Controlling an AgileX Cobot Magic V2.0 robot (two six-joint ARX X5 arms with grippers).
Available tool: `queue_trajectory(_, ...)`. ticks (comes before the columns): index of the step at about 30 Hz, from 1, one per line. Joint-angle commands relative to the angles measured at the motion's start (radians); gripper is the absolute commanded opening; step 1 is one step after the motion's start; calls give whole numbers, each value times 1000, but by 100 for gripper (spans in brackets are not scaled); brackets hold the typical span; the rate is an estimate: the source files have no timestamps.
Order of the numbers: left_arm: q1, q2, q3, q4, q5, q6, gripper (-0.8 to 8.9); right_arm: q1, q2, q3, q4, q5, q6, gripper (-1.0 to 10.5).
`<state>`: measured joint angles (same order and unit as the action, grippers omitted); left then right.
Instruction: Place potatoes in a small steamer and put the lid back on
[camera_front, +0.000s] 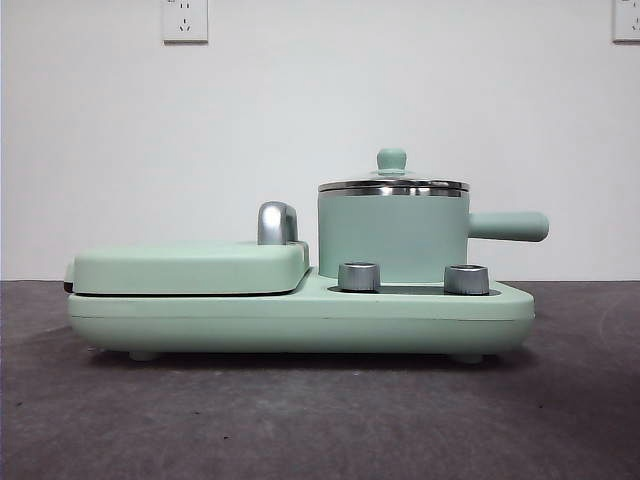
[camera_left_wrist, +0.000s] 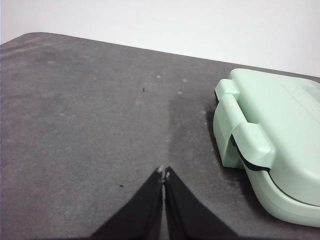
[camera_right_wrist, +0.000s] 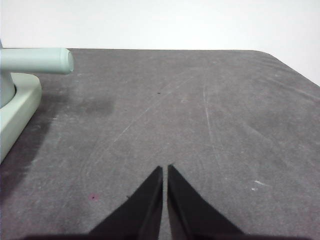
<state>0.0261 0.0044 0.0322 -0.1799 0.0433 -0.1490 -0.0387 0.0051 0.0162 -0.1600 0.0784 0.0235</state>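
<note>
A dark grey table (camera_front: 300, 420) carries a mint-green cooking base (camera_front: 300, 315) set across its middle. On the base's left half lies the closed flat grill plate (camera_front: 190, 268) with a chrome handle (camera_front: 277, 222). On the right half stands the small steamer (camera_front: 393, 235), its straight handle (camera_front: 508, 226) pointing toward the table's right edge. The glass lid (camera_front: 392, 183) sits on the pot's rim. Two metal knobs (camera_front: 359, 277) line the base's front. No potato shows. The left gripper (camera_left_wrist: 164, 172) hovers over bare table beside the grill, jaws pressed together, empty. The right gripper (camera_right_wrist: 165, 169) hovers beyond the handle, jaws likewise closed, empty.
</note>
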Motion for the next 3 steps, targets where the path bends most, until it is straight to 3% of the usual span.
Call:
queue_trajectory(1, 0, -1, -19, -6, 2, 9, 6, 1, -2, -4, 3, 0, -3, 13)
queue_trajectory(3, 0, -1, -19, -6, 2, 9, 6, 1, -2, -4, 3, 0, -3, 13)
